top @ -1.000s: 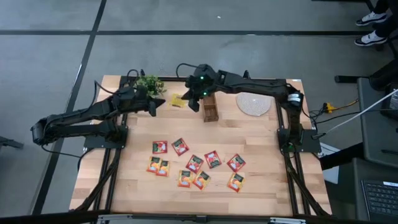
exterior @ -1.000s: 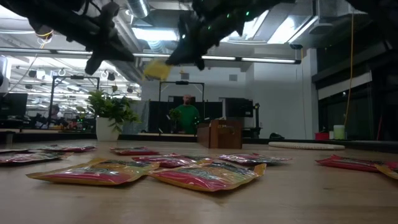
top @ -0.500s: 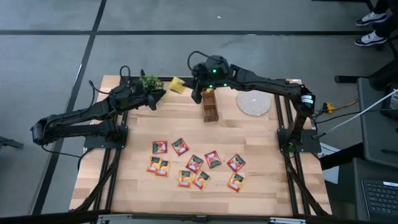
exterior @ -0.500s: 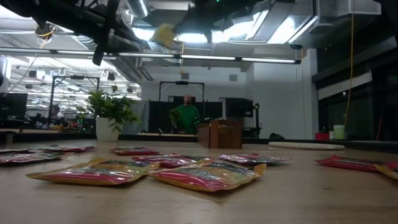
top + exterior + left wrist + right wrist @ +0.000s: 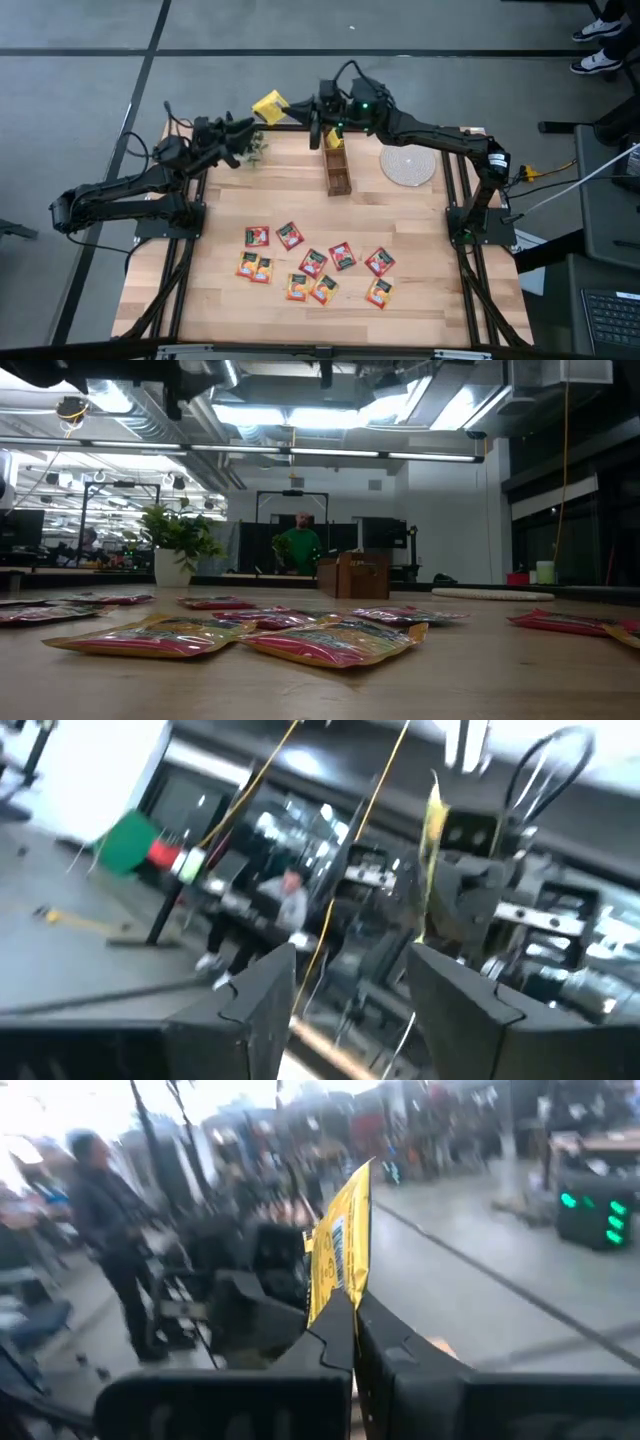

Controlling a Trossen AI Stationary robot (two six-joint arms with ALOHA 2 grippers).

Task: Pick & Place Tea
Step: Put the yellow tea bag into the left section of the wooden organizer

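Yellow tea sachet is now pinched between the closed fingers of the right gripper, held in the air above the far table edge, beside the left gripper. A second ago this sachet hung lower, over the tabletop near the small wooden box; it has since been carried up and back. The left gripper, closed a second ago, now stands with its fingers apart and empty, facing the right gripper across a gap. Judgement: a handover has just finished, or a regrasp, and the right arm owns the sachet. Next step is probably passing it to the left gripper. The remaining red and orange sachets lie scattered on the near half of the wooden table, untouched.
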